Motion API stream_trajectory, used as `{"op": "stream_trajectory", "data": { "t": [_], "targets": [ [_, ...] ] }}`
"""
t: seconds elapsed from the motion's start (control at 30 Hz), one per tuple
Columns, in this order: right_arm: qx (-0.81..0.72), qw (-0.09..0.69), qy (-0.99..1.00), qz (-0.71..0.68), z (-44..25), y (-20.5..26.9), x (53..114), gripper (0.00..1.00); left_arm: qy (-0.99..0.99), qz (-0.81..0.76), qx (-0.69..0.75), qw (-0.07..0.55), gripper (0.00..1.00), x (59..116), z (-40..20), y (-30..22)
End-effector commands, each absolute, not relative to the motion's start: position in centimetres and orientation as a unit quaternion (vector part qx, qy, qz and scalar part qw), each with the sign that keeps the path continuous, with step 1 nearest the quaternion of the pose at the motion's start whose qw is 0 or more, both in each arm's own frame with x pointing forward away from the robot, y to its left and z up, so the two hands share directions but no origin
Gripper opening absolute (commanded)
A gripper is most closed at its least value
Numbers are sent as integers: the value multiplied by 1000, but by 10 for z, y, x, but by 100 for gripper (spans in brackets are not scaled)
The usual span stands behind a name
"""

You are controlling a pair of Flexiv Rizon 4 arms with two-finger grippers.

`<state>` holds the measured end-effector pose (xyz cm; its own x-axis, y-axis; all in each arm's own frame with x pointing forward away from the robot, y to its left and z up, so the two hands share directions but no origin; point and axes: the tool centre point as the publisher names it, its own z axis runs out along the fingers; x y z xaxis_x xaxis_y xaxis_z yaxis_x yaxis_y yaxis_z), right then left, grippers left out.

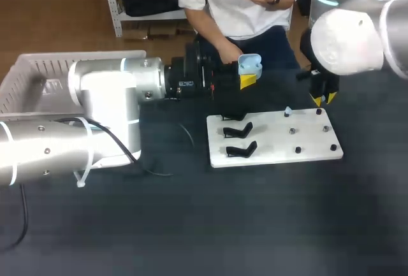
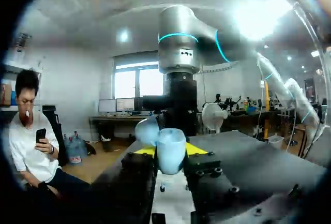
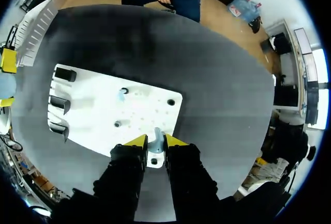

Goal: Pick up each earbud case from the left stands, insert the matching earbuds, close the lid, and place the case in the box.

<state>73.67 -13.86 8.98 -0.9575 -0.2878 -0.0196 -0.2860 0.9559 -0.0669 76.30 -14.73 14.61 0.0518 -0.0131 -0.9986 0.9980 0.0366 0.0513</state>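
Observation:
My left gripper (image 1: 248, 77) is shut on a light blue earbud case (image 1: 250, 64), held above the table behind the white board (image 1: 274, 156). In the left wrist view the case (image 2: 169, 151) sits between the yellow tips with its lid (image 2: 147, 130) swung open. My right gripper (image 1: 324, 99) hangs over the board's back right corner. In the right wrist view its fingers (image 3: 156, 141) are shut on a pale earbud (image 3: 156, 134) at the board's edge. Another light blue earbud (image 1: 288, 111) sits on a peg. Three black stands (image 1: 240, 130) on the board's left side are bare.
A white slatted basket (image 1: 38, 75) stands at the back left, partly hidden behind my left arm. Small dark pegs (image 1: 298, 150) dot the board's right half. A thin black cable (image 1: 185, 132) lies on the dark tabletop left of the board.

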Motion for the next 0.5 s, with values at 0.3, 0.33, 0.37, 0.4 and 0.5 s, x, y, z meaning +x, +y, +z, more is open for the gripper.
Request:
{"op": "stream_trajectory", "data": {
  "t": [0.3,0.33,0.37,0.4,0.5],
  "targets": [
    [-89,10,995,-47,167,-102,670,0,491,-480,498,530,0,761,145,-147],
    [-89,9,995,-44,171,-99,666,0,491,-480,498,530,0,761,145,-147],
    [-85,13,995,-48,176,-96,660,0,491,-480,498,530,0,761,145,-147],
    [-91,6,995,-41,177,-95,657,0,491,-480,498,530,0,761,145,-147],
    [-95,6,995,-41,184,-91,647,0,491,-480,498,530,0,761,145,-147]
  ]
}}
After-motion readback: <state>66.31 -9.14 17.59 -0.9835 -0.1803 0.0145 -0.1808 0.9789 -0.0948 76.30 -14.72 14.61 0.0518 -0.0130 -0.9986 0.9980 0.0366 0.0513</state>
